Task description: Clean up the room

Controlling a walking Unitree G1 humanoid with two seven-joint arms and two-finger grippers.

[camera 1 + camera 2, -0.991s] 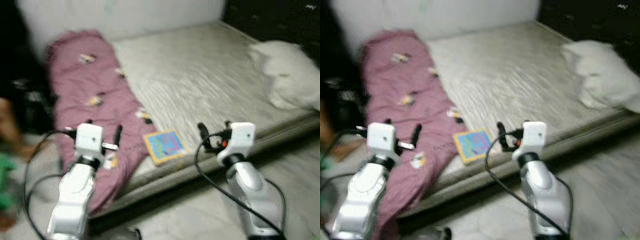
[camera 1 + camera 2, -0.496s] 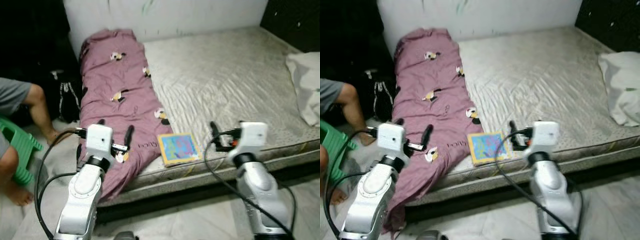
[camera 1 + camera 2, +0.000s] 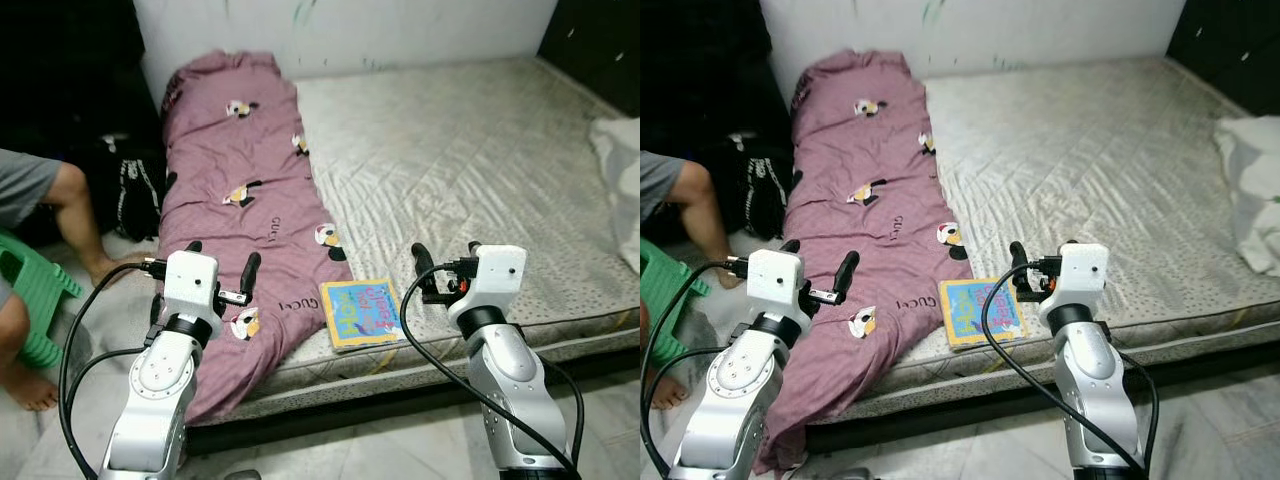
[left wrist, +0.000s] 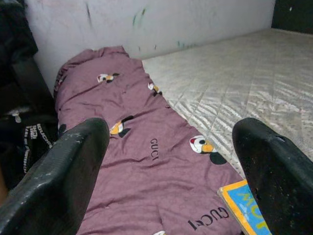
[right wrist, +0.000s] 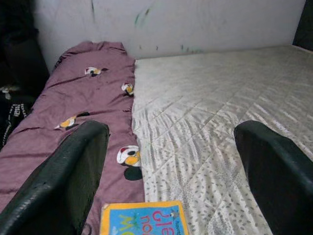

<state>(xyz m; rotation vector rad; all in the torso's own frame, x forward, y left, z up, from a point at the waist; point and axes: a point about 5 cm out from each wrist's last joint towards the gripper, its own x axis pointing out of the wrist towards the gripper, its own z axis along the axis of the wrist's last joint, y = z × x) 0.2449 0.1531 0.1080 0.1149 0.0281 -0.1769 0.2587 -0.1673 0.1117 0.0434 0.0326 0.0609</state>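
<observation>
A bright blue picture book (image 3: 361,312) lies flat near the front edge of the mattress (image 3: 470,170), its left side just beside the lower end of a mauve blanket (image 3: 245,190) printed with small cartoon figures. The blanket runs in a long strip down the left part of the mattress, from the white wall (image 3: 340,30) at the far end to the front edge, where it spills over toward the floor. The mattress itself is covered in a pale, quilted, lightly rumpled sheet and sits low on a dark base above a light tiled floor (image 3: 380,455). At its right edge lies a crumpled white pillow or cloth (image 3: 620,190). The left gripper (image 3: 220,268) hangs in the air over the lower blanket, fingers spread apart and holding nothing; the right gripper (image 3: 445,262) hovers just right of the book, likewise spread wide and holding nothing. To the left of the bed, a person's bare knee and foot (image 3: 60,215) show beside a green plastic stool (image 3: 35,295), with a dark bag (image 3: 125,195) against the shadowed corner behind them.
</observation>
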